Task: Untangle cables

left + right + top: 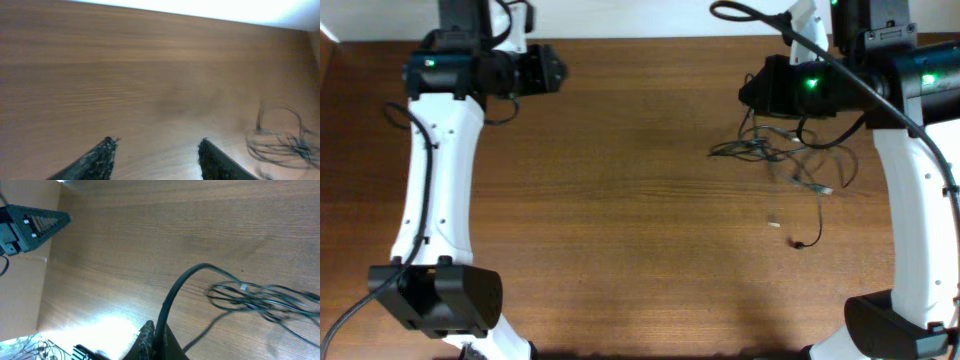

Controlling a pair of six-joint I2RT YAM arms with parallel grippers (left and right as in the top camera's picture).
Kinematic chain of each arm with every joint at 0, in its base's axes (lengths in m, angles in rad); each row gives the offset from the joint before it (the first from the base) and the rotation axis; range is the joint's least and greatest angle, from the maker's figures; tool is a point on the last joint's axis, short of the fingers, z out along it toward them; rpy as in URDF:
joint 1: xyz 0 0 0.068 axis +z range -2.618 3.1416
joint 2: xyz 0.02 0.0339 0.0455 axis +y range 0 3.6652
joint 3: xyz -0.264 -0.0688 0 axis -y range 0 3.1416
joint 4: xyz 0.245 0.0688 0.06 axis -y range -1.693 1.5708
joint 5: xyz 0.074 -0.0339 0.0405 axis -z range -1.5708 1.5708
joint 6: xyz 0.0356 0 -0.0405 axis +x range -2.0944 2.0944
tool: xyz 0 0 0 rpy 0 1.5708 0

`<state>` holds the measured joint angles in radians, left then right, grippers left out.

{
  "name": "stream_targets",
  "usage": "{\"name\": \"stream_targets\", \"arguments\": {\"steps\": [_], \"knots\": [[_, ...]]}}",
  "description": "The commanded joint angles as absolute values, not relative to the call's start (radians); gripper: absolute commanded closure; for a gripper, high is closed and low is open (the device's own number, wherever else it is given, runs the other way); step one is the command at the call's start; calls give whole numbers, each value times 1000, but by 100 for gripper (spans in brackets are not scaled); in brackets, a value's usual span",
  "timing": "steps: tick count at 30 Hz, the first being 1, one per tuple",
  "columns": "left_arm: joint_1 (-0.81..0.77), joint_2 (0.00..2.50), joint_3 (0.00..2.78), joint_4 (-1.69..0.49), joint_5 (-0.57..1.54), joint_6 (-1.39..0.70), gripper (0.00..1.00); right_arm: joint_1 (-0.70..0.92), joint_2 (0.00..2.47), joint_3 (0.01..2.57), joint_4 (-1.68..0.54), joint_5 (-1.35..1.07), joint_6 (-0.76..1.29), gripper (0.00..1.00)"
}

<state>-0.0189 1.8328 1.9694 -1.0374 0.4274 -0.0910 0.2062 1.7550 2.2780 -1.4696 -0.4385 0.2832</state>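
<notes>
At the table's [620, 210] right: cables [790, 158] in a loose tangle, one strand rising to the right gripper [152, 332].
Right fingers: together, apparently pinching that strand.
Left gripper [157, 157]: fingers apart, empty, well apart from the tangle.
Technique: pull slowly outward so loops slide, not cinch.
Unclear: the pinch point is cropped, and the crossings are too fine to read.

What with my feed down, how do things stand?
Left gripper open, empty. Right gripper by the cables, state unclear. Cables tangled. Nothing blocking.

Thin black cables [770, 150], loosely tangled
</notes>
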Motion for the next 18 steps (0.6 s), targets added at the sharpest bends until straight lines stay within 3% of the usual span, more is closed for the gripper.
{"name": "stream_targets", "arguments": {"steps": [1, 10, 16, 18], "knots": [[-104, 1832, 1977, -1039, 616, 71, 36, 216, 1763, 2300, -1466, -442, 268, 96], [-365, 2017, 1977, -984, 752, 140, 34, 216, 1763, 2300, -1467, -442, 268, 96], [-486, 2125, 1977, -962, 737, 151, 48, 216, 1763, 2300, -1467, -442, 266, 96], [-515, 2147, 1977, -951, 737, 152, 48, 216, 1763, 2300, -1467, -442, 265, 96]]}}
